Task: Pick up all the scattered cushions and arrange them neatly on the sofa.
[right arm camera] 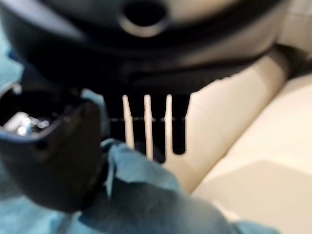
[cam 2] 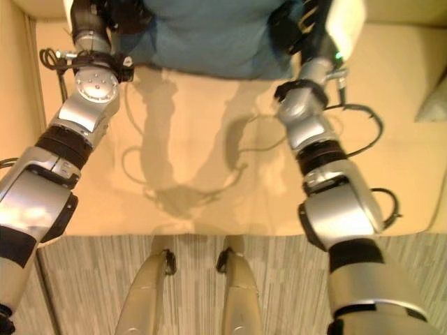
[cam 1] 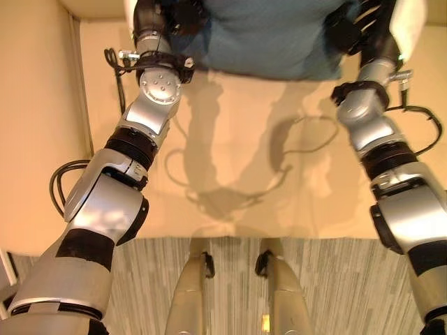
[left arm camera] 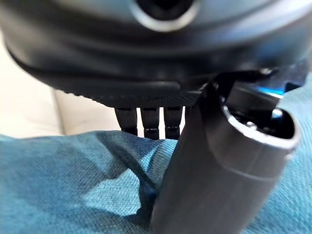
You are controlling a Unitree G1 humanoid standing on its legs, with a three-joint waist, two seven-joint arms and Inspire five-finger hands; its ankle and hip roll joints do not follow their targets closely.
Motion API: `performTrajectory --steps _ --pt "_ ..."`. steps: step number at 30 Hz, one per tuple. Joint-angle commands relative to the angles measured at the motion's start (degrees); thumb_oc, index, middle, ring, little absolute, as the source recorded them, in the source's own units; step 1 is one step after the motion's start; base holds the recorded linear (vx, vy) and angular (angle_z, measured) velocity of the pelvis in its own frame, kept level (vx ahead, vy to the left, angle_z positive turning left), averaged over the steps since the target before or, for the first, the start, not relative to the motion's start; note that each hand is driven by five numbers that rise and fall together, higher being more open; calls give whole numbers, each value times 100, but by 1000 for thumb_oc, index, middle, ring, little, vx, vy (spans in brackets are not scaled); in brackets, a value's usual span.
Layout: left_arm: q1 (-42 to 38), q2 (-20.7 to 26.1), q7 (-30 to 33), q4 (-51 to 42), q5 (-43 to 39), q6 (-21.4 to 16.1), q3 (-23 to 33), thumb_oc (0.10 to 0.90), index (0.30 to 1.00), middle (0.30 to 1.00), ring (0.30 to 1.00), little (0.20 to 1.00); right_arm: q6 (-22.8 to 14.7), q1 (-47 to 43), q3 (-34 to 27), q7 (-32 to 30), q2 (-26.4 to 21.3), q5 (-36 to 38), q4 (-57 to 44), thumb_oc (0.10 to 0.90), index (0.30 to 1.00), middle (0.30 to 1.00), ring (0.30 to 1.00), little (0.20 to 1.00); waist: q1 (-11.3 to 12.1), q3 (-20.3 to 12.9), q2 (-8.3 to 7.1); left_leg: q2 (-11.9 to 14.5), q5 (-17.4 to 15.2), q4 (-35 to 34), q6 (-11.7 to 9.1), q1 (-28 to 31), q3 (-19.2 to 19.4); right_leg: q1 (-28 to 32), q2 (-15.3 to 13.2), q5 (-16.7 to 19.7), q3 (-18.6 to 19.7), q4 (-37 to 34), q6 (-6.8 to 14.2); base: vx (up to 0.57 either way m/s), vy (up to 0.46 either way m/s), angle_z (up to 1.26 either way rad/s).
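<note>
A teal-blue cushion (cam 1: 265, 35) hangs over the back of the beige sofa seat (cam 1: 237, 139), held up between both hands. My left hand (cam 1: 157, 17) grips its left edge. In the left wrist view the thumb (left arm camera: 219, 165) presses the teal cloth (left arm camera: 73, 185) against the fingers (left arm camera: 151, 122) behind it. My right hand (cam 1: 356, 28) grips the right edge. In the right wrist view its thumb (right arm camera: 53, 161) and fingers (right arm camera: 158, 126) pinch a fold of the cushion (right arm camera: 156, 204). The cushion's upper part is cut off by the edge of the eye views.
The sofa's beige armrest (cam 1: 35, 125) runs down the left side. A pale cushion corner (cam 2: 436, 101) lies at the seat's far right. Striped grey carpet (cam 1: 335, 279) lies in front of the sofa's front edge.
</note>
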Motion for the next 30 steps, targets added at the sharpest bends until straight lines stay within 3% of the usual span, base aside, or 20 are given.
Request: performTrajectory --steps 1,8,18,19,21,23,24,26,27,30 --pt "241 -367 -276 -474 147 -499 -103 800 900 900 900 900 -366 92 97 87 393 178 -676 800 900 900 900 900 -2 -1339 -237 238 -852 -45 -648 455 71 439 67 143 -7 -514 538 -21 -54 31" --pt "1115 -283 -404 -751 45 -497 192 800 900 900 900 900 -379 653 -146 184 246 196 -939 800 900 900 900 900 0 -1454 -305 250 -868 -45 -675 494 31 471 66 120 -34 -514 541 -9 -29 -7" --pt "2416 427 -577 -1566 116 -455 797 800 900 900 900 900 -415 1855 -681 681 -265 366 -1642 800 900 900 900 900 33 -1561 -394 251 -933 -45 -713 814 40 832 20 69 -112 -514 537 1 -4 1" --pt "3380 668 -716 -2132 125 -433 1320 800 900 900 900 900 -451 2897 -1170 901 -411 404 -2153 800 900 900 900 900 50 -1608 -443 263 -999 -45 -717 1129 44 1169 11 13 -159 -514 518 19 -17 5" --pt "3803 731 -798 -2291 131 -419 1507 800 900 900 900 900 -459 3385 -1363 1009 -416 353 -2343 800 900 900 900 900 53 -1630 -455 279 -1030 -45 -723 1286 61 1326 7 -19 -180 -514 509 65 -8 3" --pt "4951 828 -1060 -2617 261 -362 1957 800 900 900 900 900 -511 4714 -1865 1283 -260 194 -2873 800 900 900 900 900 46 -1725 -511 319 -1143 -45 -707 1735 104 1791 13 -118 -212 -514 489 100 7 0" --pt "4977 830 -1059 -2634 264 -356 1955 800 900 900 900 900 -502 4747 -1874 1284 -253 188 -2897 800 900 900 900 900 49 -1725 -516 319 -1147 -45 -707 1754 106 1809 13 -122 -211 -514 490 68 9 0" --pt "6076 781 -1318 -2870 478 -286 2379 800 900 900 900 900 -543 5777 -2193 1614 -130 -17 -3141 800 900 900 900 900 74 -1828 -556 356 -1235 -45 -685 2205 169 2282 16 -248 -258 -514 471 116 -4 -11" --pt "6095 781 -1318 -2883 480 -281 2381 800 900 900 900 900 -538 5795 -2195 1614 -128 -20 -3154 800 900 900 900 900 76 -1823 -557 356 -1239 -45 -685 2223 171 2300 17 -251 -257 -514 472 110 -3 -12" --pt "7371 492 -1541 -2949 648 -175 2877 800 900 900 900 900 -579 6885 -2537 2045 261 -71 -3334 800 900 900 900 900 131 -1870 -564 365 -1353 -45 -617 2860 237 2919 31 -434 -293 -514 443 115 -6 1"
